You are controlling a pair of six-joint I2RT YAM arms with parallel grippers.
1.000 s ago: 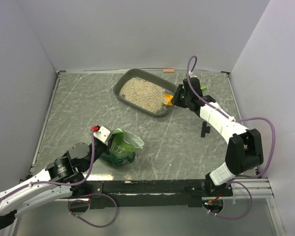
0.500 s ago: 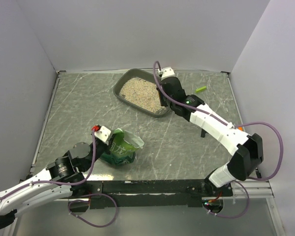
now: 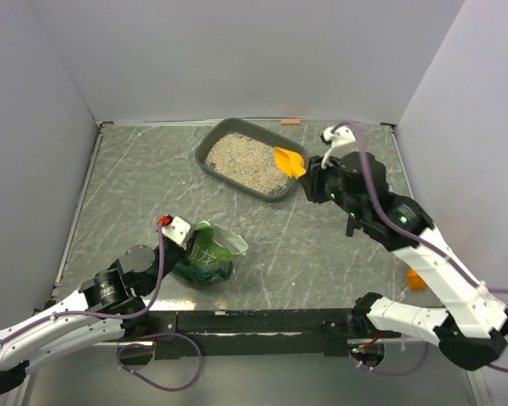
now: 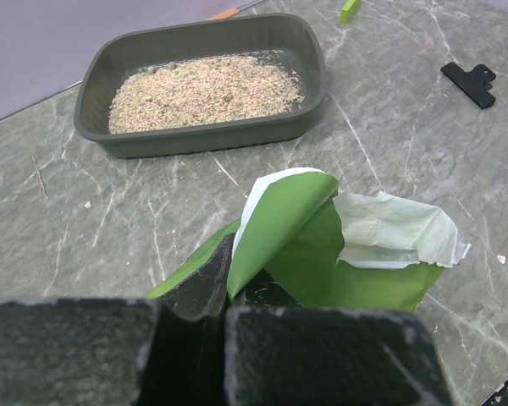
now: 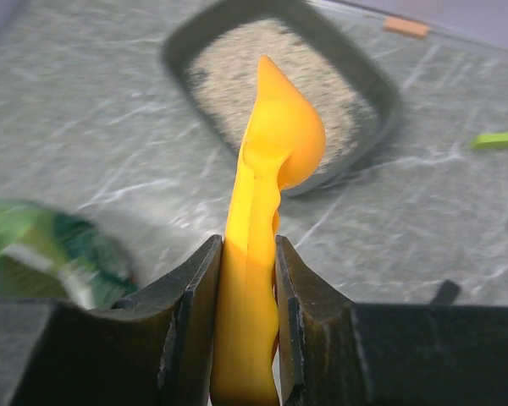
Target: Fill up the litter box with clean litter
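Dark-grey litter box [image 3: 205, 142] of speckled beige-grey litter [image 3: 241, 161] on a grey tabletop [image 3: 127, 194] veined with white.
Around it: a bright orange scoop [image 3: 289, 161], a glossy green bag [image 3: 210, 254] with pale lining, a black clip [image 3: 353, 223], a lime-green stick [image 4: 350, 10].

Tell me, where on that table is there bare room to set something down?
The widest bare patch of table lies between the left wall and the litter box, behind the green bag. A second runs from the bag to the black clip. Crowded: the box's right end, where the right gripper holds the orange scoop.
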